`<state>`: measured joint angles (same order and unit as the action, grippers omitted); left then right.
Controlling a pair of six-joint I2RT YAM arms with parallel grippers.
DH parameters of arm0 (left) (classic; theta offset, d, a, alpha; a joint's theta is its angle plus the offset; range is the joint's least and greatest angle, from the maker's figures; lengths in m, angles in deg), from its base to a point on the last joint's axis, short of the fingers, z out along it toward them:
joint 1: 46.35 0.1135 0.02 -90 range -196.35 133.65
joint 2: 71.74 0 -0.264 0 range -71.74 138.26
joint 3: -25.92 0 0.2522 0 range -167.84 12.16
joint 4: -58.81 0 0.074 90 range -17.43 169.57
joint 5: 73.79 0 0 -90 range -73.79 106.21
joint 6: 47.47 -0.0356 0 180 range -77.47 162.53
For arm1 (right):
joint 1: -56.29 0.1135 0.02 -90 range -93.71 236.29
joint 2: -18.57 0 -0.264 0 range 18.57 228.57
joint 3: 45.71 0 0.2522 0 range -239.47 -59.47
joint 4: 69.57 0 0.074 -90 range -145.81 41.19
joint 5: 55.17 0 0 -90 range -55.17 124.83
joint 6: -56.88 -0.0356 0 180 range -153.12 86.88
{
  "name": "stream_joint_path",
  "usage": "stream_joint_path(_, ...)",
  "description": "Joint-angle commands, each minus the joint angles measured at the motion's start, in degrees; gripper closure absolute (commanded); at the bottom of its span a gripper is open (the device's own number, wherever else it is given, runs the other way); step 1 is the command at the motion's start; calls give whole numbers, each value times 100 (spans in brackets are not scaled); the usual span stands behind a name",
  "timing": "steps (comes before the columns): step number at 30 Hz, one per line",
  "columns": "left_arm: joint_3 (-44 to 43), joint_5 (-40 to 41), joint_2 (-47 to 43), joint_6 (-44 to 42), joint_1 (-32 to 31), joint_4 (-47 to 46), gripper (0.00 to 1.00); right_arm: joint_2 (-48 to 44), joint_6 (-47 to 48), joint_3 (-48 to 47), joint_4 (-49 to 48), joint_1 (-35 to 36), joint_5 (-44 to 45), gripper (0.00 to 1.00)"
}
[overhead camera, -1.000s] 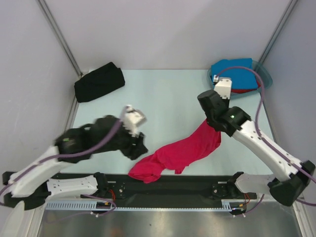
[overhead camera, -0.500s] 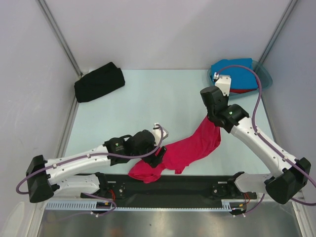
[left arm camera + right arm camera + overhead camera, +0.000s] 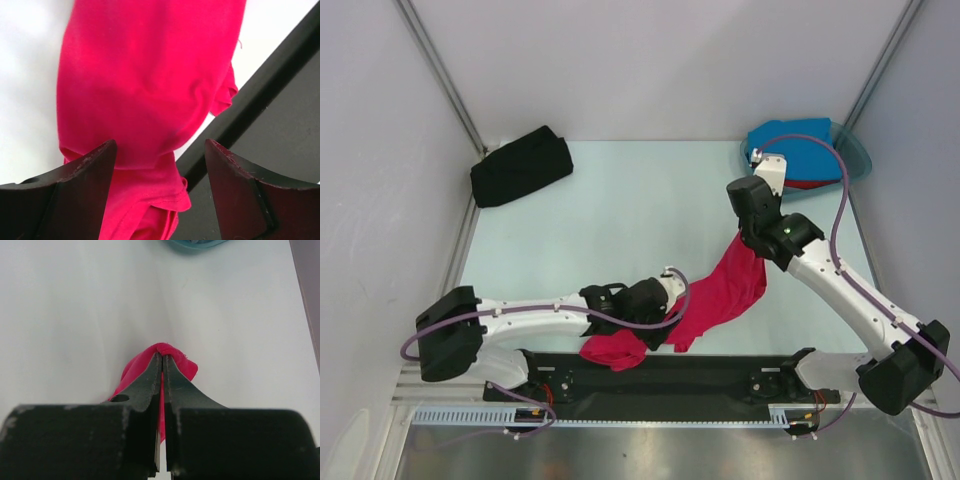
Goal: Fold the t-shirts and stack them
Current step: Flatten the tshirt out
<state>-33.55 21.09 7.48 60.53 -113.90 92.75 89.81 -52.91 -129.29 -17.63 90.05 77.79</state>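
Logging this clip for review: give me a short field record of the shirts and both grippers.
right gripper: shut on the crimson-pink t-shirt, one end held raised
left gripper: open, over its bunched near end
black t-shirt: bundled, far left corner of table
blue t-shirt: in teal tub, far right

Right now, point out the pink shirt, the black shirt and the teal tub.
pink shirt [image 3: 725, 285]: top view, middle of the cloth.
black shirt [image 3: 520, 166]: top view, centre of the bundle.
teal tub [image 3: 861, 156]: top view, bare right rim.
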Motion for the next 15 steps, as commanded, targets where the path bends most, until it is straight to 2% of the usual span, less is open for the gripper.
stream_joint_path(1, -385, 214, 14, 37, -83, -16, 23, -303, 37, 117, -301, -71, -59, 100)
stream_joint_path(15, -60, 461, -513, 248, -250, 91, 22, 162, 2, -234, -73, -186, -69, 100)
